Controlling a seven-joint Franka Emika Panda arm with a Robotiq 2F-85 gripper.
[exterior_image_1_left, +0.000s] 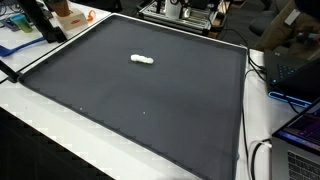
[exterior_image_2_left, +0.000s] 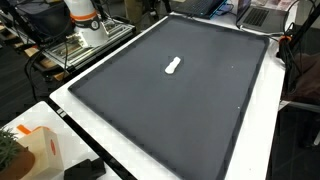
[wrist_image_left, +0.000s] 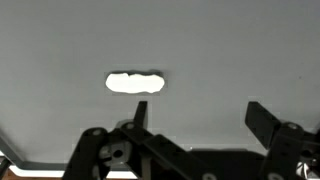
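A small white lumpy object (exterior_image_1_left: 143, 60) lies alone on the black mat (exterior_image_1_left: 150, 110), toward its far side; it also shows in the other exterior view as the white object (exterior_image_2_left: 173, 67) near the middle of the mat (exterior_image_2_left: 180, 110). In the wrist view the white object (wrist_image_left: 135, 82) lies on the grey surface just beyond and to the left of my gripper (wrist_image_left: 200, 116). The gripper is open, its two dark fingertips (wrist_image_left: 262, 120) wide apart with nothing between them, hovering above the mat. The gripper itself shows at the top edge of both exterior views.
The mat covers most of a white table (exterior_image_2_left: 90, 125). A white and orange box (exterior_image_2_left: 38, 148) and a plant stand at one corner. The robot's base (exterior_image_2_left: 85, 18) stands behind one edge. A laptop (exterior_image_1_left: 302, 135) and cables (exterior_image_1_left: 258, 150) lie beside the mat.
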